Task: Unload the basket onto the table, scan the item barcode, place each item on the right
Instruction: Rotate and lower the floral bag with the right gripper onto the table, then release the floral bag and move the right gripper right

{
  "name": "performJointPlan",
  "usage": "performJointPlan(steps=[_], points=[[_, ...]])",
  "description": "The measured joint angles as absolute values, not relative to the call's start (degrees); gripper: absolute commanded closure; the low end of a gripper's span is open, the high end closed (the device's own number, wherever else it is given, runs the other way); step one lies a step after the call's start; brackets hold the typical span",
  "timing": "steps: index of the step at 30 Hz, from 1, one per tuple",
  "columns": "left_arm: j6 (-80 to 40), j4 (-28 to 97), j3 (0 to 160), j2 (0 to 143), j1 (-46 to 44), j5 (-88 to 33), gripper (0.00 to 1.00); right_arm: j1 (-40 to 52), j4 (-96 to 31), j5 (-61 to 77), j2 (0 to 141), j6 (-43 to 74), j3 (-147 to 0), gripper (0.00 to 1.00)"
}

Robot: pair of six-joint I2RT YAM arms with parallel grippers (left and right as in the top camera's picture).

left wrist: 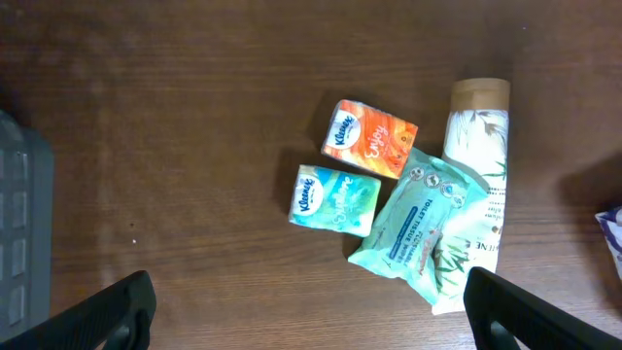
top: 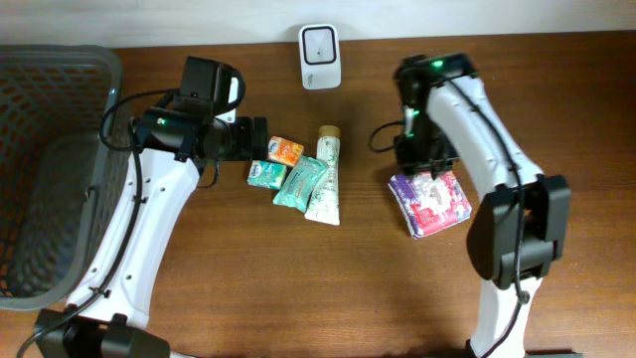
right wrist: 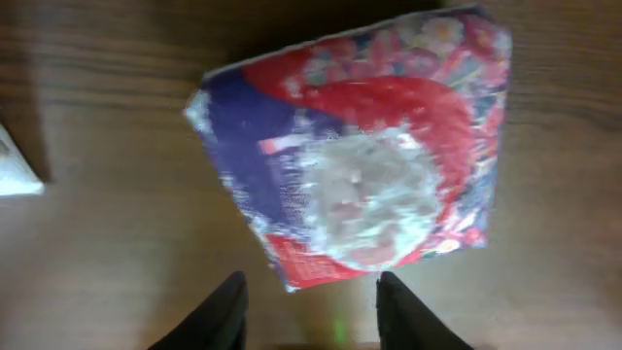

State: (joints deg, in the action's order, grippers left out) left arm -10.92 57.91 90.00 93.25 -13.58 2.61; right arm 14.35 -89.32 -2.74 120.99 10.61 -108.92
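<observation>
Floral packet (top: 437, 204) lies flat on the table (top: 298, 288), right side, well apart from the white scanner (top: 321, 57) at the far edge. Right gripper (top: 422, 164) sits directly over its far end, jaws part open and not clamped; in the wrist view the packet's near corner pokes between the fingertips (right wrist: 231, 301). Likely lining up a grasp, lift to scanner not yet done. No barcode visible on the top face.

Left gripper (left wrist: 311, 316) is fully open, holding nothing, above the orange tissue pack (left wrist: 369, 138), teal tissue pack (left wrist: 335, 199), wipes pack (left wrist: 418, 224) and tube (left wrist: 476, 175). Basket (top: 60, 55) is far left.
</observation>
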Motion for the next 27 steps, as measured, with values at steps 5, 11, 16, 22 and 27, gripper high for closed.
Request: performJointPlan(steps=[5,11,16,22,27], points=[[-10.9,57.93,90.0,93.25,-13.58,2.61,0.01,23.88,-87.48,-12.64,121.05,19.7,-101.16,0.33],[-10.92,57.89,90.0,93.25,-13.58,2.61,0.01,24.32,-72.64,-21.08,121.08,27.86,-88.09,0.8],[-10.92,57.91,90.0,93.25,-13.58,2.61,0.01,24.32,-69.01,-21.98,121.08,28.45,-84.12,0.96],[-10.92,58.0,90.0,93.25,-13.58,2.59,0.01,22.24,-75.24,4.58,121.05,13.08,-107.46,0.96],[-10.92,57.87,90.0,93.25,-13.58,2.61,0.01,11.27,-75.5,37.67,120.95,-2.79,-106.17,0.96]])
